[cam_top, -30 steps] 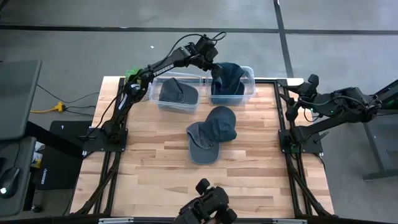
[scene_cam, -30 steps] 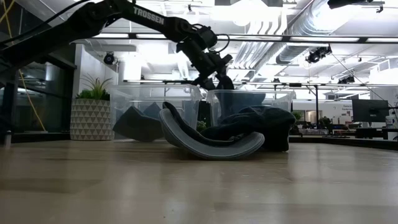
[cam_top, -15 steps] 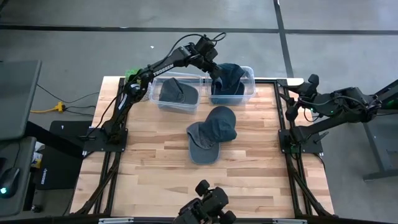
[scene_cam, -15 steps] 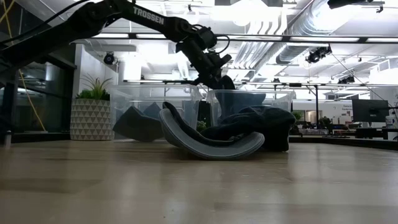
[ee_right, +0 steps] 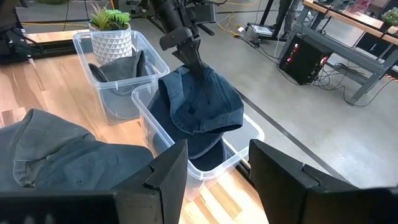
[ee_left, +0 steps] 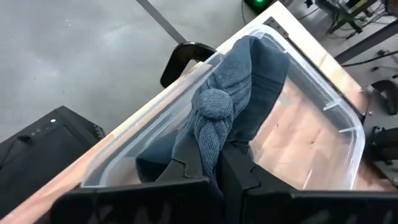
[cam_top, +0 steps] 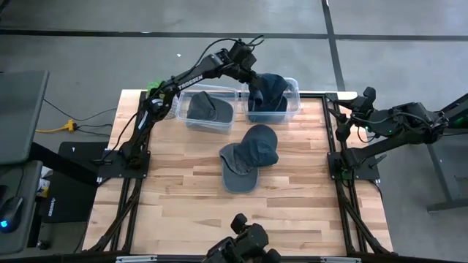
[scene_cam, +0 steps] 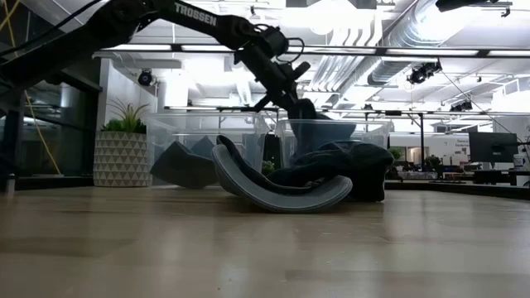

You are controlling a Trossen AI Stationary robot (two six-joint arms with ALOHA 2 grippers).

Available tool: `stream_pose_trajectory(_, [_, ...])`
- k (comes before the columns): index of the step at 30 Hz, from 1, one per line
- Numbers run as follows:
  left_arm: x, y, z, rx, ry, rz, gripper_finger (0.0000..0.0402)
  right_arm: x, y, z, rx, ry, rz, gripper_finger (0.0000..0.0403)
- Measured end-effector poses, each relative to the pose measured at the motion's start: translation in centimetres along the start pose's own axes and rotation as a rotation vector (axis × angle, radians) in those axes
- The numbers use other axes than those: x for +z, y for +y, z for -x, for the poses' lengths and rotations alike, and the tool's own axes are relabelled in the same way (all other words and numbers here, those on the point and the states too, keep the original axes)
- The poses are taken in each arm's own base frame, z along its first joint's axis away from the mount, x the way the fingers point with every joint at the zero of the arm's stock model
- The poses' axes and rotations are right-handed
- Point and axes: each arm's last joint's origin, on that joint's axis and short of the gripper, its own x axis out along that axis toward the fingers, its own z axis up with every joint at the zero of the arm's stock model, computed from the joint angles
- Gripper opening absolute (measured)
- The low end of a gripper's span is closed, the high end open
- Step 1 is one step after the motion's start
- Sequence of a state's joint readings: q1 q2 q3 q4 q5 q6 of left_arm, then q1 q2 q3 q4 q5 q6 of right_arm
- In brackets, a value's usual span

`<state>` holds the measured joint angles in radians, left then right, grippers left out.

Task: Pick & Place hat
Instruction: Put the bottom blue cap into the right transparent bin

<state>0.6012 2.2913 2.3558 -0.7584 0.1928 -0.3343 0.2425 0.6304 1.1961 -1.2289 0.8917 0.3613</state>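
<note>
A dark blue hat (cam_top: 269,89) sits in the right clear bin (cam_top: 295,88) at the table's far edge. My left gripper (cam_top: 252,77) reaches over that bin's left end and is shut on the hat (ee_right: 200,102). Two grey-blue hats (cam_top: 248,155) lie overlapping on the table's middle, brims on the wood. My right gripper (ee_right: 214,171) waits open at the table's right edge (cam_top: 351,117), with nothing between its fingers. My left gripper pinches a bunched fold of the hat's crown (ee_left: 208,146) between its two fingers (ee_left: 183,171), just below the top button (ee_left: 214,102). The fingers slant down from the table's left. The hat hangs below them, crown up, its lower part inside the bin (ee_right: 205,152).
The left clear bin (cam_top: 183,111) beside it holds a grey hat (cam_top: 208,108). A potted plant (ee_right: 112,34) stands to the left of that bin. Bare wood lies on the near half of the table (cam_top: 183,197).
My left gripper has shut on the blue hat in the right bin. The held part of the crown has come up a little within the bin, while the rest of the hat stays inside.
</note>
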Motion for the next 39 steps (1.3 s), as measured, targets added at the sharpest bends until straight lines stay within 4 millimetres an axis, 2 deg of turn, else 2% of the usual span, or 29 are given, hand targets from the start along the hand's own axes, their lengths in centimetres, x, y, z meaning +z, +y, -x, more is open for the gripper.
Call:
stream_pose_trajectory(5, [0.7,-1.1,1.2,-0.037,-0.054,-0.002,0.0000,0.0,0.0,0.0,0.001,0.000,0.002,0.0167])
stream_pose_trajectory(19, [0.7,-3.3,1.3,-0.057,-0.118,0.071,0.0000,0.0,0.0,0.0,-0.015,-0.005,0.004,0.0167])
stream_pose_trajectory(29, [-0.7,-2.1,1.3,0.190,-0.027,0.112,0.0000,0.6,1.2,-0.8,-0.040,0.004,0.039,0.0167])
stream_pose_trajectory(39, [-2.4,-1.8,1.5,0.275,0.122,0.094,0.0000,1.4,2.9,-2.3,-0.130,0.015,0.075,0.0167])
